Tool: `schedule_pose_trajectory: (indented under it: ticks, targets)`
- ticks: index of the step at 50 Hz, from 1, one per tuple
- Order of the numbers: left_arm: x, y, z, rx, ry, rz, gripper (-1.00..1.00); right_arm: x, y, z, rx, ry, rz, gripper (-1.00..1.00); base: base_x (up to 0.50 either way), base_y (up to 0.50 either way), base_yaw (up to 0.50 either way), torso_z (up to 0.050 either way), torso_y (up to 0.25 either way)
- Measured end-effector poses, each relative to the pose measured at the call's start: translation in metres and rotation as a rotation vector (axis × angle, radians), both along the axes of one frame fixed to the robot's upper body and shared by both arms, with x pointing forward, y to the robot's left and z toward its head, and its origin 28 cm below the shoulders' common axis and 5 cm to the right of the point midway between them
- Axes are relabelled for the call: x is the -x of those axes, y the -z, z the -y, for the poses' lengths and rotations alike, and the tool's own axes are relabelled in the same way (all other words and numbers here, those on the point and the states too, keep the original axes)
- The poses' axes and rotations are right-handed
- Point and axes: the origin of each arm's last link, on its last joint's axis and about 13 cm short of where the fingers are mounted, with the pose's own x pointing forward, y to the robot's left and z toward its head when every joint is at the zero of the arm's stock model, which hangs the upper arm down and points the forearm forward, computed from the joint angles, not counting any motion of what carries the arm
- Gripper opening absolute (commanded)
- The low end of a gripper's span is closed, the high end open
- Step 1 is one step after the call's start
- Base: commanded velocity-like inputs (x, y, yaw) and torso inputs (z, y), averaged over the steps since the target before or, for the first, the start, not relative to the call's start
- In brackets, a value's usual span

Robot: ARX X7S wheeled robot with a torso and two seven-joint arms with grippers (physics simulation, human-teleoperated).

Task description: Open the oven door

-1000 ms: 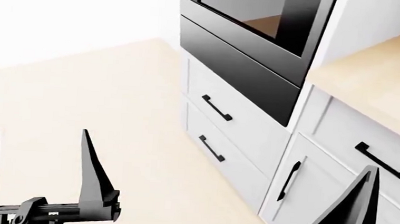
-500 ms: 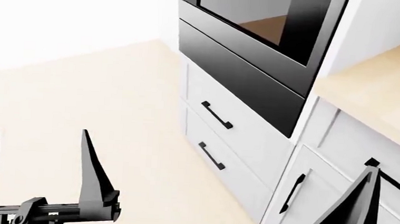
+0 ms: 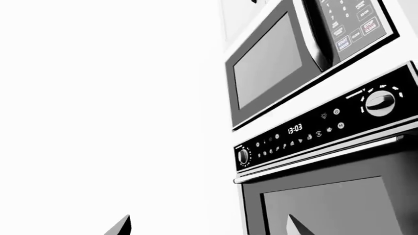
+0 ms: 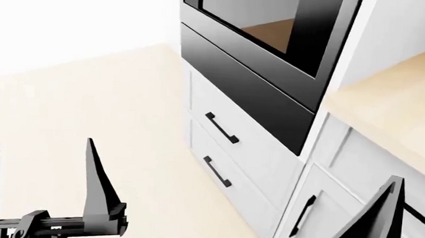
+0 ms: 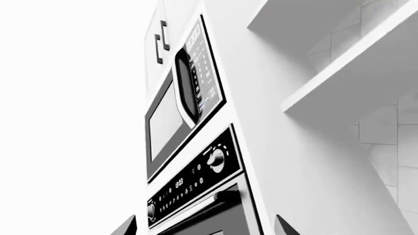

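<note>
The oven door (image 4: 268, 22) is glossy black with a wide glass window and fills the top of the head view; its handle is above that view's edge. In the left wrist view the oven door (image 3: 326, 205) sits under its long steel bar handle (image 3: 320, 154). The right wrist view shows that handle (image 5: 212, 205) end-on. My left gripper (image 4: 42, 141) is open low at the left, far from the door. My right gripper (image 4: 419, 215) is open low at the right, before the white cabinets. Nothing is between either pair of fingers.
A plain black panel (image 4: 245, 82) lies under the oven door, with two white drawers (image 4: 248, 149) below it. A wooden counter (image 4: 401, 104) over cabinets stands at the right. A control panel (image 3: 326, 127) and a microwave (image 3: 274, 63) sit above the oven. Pale floor (image 4: 86, 99) spreads to the left.
The oven and cabinets have shifted a little leftward in the head view. Both grippers hold the same place in that view, still open.
</note>
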Motion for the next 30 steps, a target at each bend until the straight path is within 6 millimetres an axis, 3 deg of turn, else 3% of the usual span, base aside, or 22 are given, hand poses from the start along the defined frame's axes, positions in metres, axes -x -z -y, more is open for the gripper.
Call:
schedule_pose_trajectory:
  ticks: [30]
  targets:
    - [-0.0001, 0.0006, 0.0003, -0.001, -0.001, 0.0, 1.0, -0.0001, 0.0004, 0.0002, 0.001, 0.0, 0.004, 1.0, 0.16, 0.05, 0.0, 0.0, 0.0]
